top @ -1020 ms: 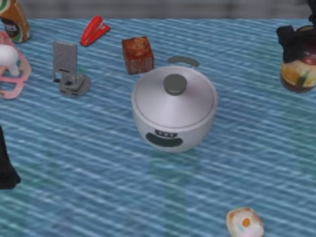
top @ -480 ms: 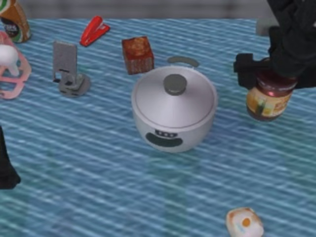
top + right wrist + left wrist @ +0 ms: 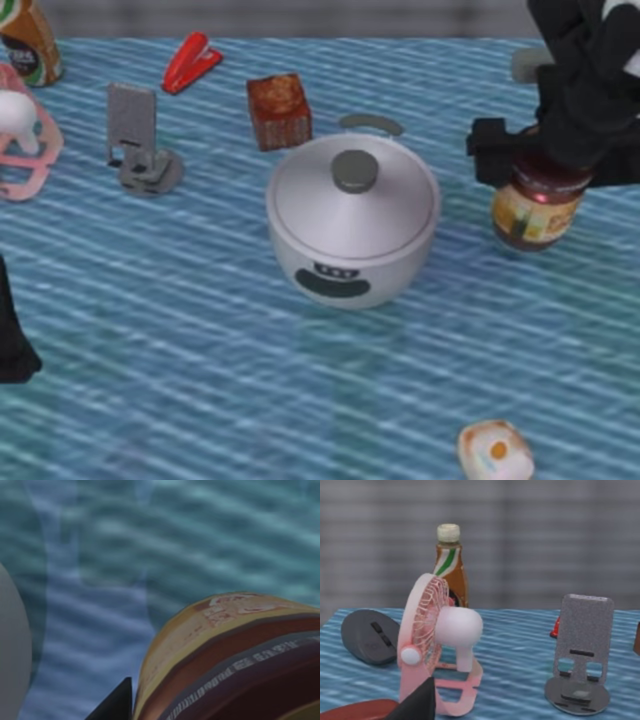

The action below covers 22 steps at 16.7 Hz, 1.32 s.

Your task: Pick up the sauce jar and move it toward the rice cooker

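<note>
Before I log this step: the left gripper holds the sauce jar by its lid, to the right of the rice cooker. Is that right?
Not quite: the top view shows the right gripper, not the left, clamped on the lid of the sauce jar. The jar does sit to the right of the rice cooker, apart from it. The left arm is parked at the table's left edge.

Upright sauce jar (image 3: 533, 212) stands right of white rice cooker (image 3: 352, 220).
</note>
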Tool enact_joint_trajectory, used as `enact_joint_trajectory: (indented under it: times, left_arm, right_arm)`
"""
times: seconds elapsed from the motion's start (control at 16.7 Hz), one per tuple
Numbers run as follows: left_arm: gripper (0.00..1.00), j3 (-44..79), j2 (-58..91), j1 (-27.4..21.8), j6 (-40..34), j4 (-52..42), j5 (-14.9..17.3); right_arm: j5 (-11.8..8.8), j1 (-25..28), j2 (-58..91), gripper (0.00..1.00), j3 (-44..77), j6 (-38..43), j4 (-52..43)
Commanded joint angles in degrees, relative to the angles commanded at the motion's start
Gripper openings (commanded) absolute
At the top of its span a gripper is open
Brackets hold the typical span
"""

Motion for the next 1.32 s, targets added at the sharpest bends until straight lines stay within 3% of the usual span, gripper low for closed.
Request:
enact_joint_trajectory:
  times: [0.48, 1.26, 1.32]
  left_arm:
    - [1.00, 0.0, 0.0, 0.0, 0.0, 0.0, 0.0]
    - [1.00, 0.0, 0.0, 0.0, 0.0, 0.0, 0.0]
    - [1.00, 0.0, 0.0, 0.0, 0.0, 0.0, 0.0]
  right_arm:
    - [0.1, -0.1, 2.7, 0.00, -3.5, 0.0, 6.3]
    - [0.1, -0.1, 2.7, 0.98, -3.5, 0.0, 6.3]
    - [0.1, -0.1, 2.7, 1.00, -3.5, 0.0, 6.3]
